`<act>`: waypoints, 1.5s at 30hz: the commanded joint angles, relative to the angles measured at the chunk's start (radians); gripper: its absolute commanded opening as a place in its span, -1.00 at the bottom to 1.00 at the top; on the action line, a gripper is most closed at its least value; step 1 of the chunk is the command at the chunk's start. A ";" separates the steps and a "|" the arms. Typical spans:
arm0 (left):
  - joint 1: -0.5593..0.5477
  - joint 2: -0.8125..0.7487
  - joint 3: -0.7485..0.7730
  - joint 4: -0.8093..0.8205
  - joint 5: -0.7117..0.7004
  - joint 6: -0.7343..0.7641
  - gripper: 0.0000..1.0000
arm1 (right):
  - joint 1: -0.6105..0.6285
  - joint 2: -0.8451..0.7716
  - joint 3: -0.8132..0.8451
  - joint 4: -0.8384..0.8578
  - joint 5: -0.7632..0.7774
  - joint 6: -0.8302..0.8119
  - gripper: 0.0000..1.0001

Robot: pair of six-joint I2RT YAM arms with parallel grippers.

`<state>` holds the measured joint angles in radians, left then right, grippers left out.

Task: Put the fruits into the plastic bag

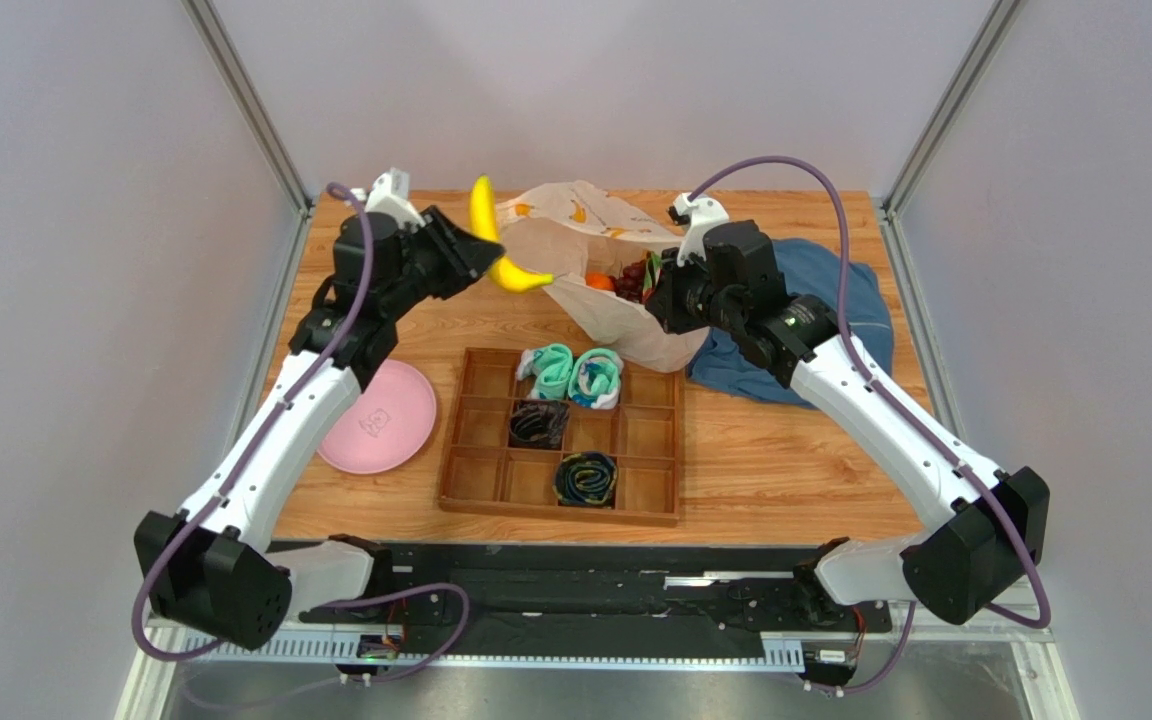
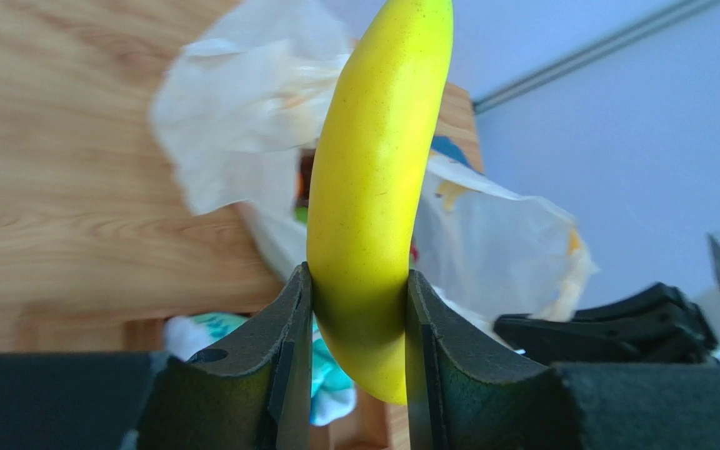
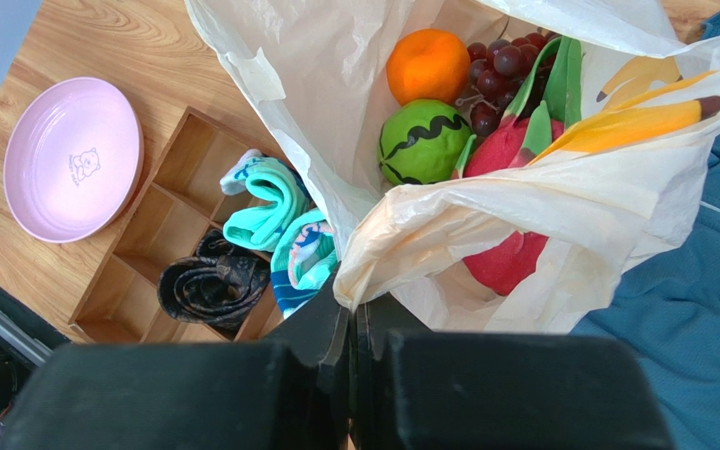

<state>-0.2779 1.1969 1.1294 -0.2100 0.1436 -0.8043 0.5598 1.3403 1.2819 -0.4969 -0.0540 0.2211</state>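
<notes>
My left gripper (image 1: pixel 480 255) is shut on a yellow banana (image 1: pixel 498 237), held in the air just left of the plastic bag (image 1: pixel 597 308); the banana (image 2: pixel 373 187) stands between the pads in the left wrist view. My right gripper (image 1: pixel 668 296) is shut on the bag's near rim (image 3: pixel 448 234) and holds its mouth open. Inside the bag lie an orange (image 3: pixel 428 66), a green striped melon (image 3: pixel 421 142), dark purple grapes (image 3: pixel 495 80) and a red-pink dragon fruit (image 3: pixel 509 258). The lemon is not in view.
A wooden divided tray (image 1: pixel 642 488) in front of the bag holds teal rolled socks (image 1: pixel 575 372) and dark rolled socks (image 1: pixel 587 479). A pink plate (image 1: pixel 379 417) lies left of the tray. A blue cloth garment (image 1: pixel 838 308) lies right of the bag.
</notes>
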 commanded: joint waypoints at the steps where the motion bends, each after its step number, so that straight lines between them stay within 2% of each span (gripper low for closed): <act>1: -0.096 0.098 0.121 0.084 0.042 0.011 -0.70 | 0.005 -0.010 0.034 0.026 -0.004 0.007 -0.91; 8: -0.233 0.245 0.208 0.159 0.042 -0.111 -0.71 | 0.006 -0.035 0.022 0.027 0.008 0.004 -0.91; 11: -0.294 0.302 0.254 0.100 0.010 -0.171 -0.73 | 0.006 -0.043 0.016 0.026 0.019 0.000 -0.91; 13: -0.305 0.305 0.242 0.087 -0.022 -0.238 -0.78 | 0.006 -0.047 0.011 0.026 0.025 0.001 -0.91; 19: -0.310 0.290 0.150 0.138 -0.134 -0.349 -0.77 | 0.005 -0.050 0.004 0.029 0.026 0.000 -0.91; 24: -0.308 0.316 0.115 0.161 -0.142 -0.462 -0.77 | 0.005 -0.049 0.007 0.031 0.026 -0.005 -0.91; 30: -0.308 0.366 0.135 0.126 -0.188 -0.449 -0.77 | 0.005 -0.056 0.005 0.026 0.043 -0.014 -0.92; 34: -0.308 0.405 0.153 0.104 -0.168 -0.486 -0.76 | 0.006 -0.059 0.004 0.023 0.043 -0.017 -0.92; 38: -0.308 0.415 0.125 0.146 -0.173 -0.523 -0.70 | 0.005 -0.059 -0.003 0.024 0.040 -0.012 -0.92; 45: -0.308 0.521 0.262 0.109 -0.151 -0.484 -0.56 | 0.005 -0.049 0.011 0.018 0.034 -0.011 -0.91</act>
<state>-0.5827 1.6726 1.2942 -0.1188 -0.0162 -1.2930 0.5606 1.3178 1.2758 -0.5114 -0.0265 0.2180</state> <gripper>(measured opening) 0.395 0.045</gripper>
